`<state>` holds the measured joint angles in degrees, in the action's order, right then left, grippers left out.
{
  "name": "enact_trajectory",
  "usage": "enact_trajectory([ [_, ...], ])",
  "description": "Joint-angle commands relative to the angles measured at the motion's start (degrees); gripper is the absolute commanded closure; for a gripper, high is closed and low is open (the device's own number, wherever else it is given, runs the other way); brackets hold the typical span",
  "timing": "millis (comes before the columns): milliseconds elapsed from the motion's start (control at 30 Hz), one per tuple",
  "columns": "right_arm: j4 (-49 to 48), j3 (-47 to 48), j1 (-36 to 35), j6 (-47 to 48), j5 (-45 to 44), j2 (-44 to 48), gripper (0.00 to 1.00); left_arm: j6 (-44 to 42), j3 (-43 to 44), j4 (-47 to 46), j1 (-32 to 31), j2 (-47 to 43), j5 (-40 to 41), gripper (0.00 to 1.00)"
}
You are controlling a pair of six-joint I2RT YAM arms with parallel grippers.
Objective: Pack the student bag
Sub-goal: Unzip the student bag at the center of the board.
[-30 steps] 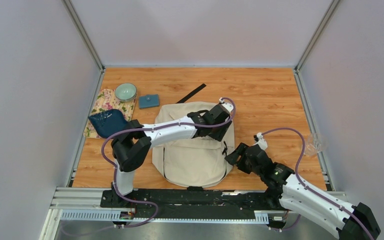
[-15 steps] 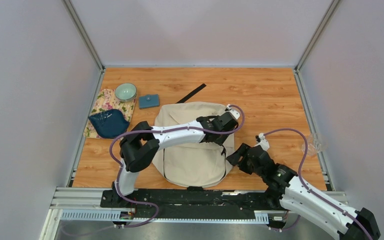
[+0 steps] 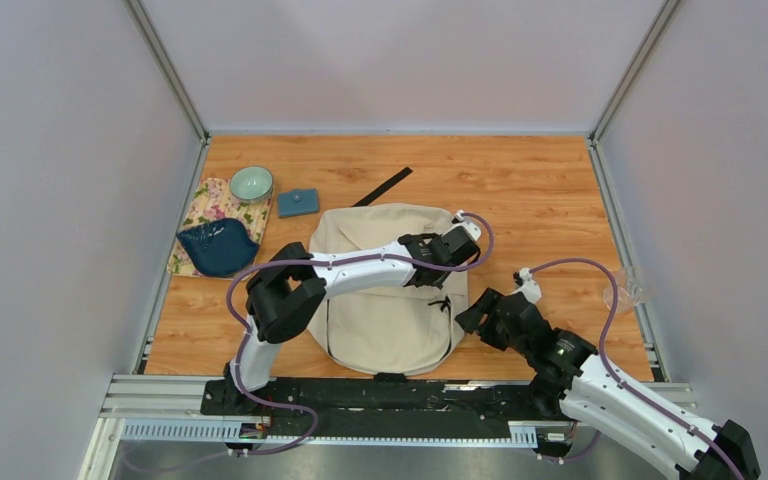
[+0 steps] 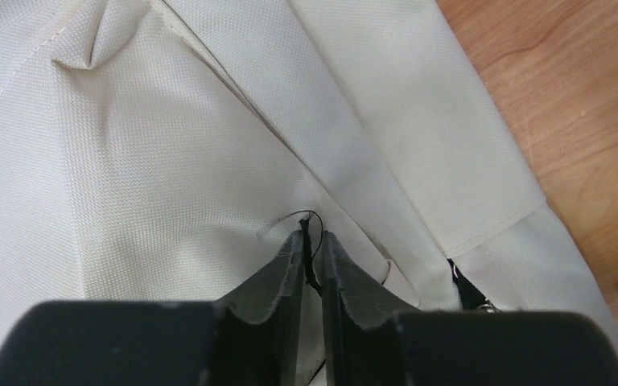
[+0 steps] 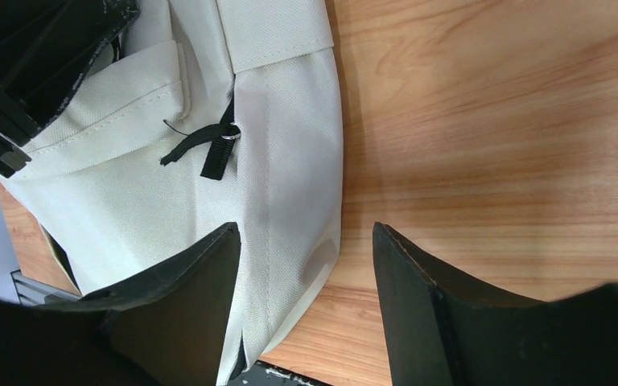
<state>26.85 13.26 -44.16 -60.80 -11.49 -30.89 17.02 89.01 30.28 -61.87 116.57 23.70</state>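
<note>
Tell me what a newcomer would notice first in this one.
The big cream student bag lies flat in the middle of the table, with the left arm stretched across it. Up close, the left pincer is almost closed near a thin black pull tab on the fabric. The right pincer stands open at the bag's right edge.

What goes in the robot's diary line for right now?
student bag: flat on table | left jaws: almost closed near its black zipper pull | right jaws: open over its edge

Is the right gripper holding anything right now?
No, the right gripper stands open and empty over the edge of the student bag.
</note>
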Motion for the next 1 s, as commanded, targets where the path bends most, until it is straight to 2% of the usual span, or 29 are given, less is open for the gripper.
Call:
enact_trajectory([
  [0,-0.22,2.04,0.04,0.15,-1.52,0.66,0.36,-1.63,1.43,2.68,0.25,1.73,2.22,0.82],
  [100,-0.04,2.39,0.04,-0.02,-1.43,0.92,0.36,-1.55,0.99,2.5,0.25,1.64,1.79,1.0],
  [367,-6.89,3.88,0.13,-0.99,-1.17,0.75,0.35,-0.76,-4.45,-2.59,0.25,-4.49,-0.76,1.0],
  [667,-14.45,7.66,1.88,0.68,2.87,-9.35,0.36,0.47,-9.65,-7.87,0.43,-14.35,-4.45,1.0],
  [967,-21.48,6.78,5.74,-0.03,6.38,-13.75,0.36,1.0,-10.7,-9.1,0.43,-16.38,-5.95,1.0],
])
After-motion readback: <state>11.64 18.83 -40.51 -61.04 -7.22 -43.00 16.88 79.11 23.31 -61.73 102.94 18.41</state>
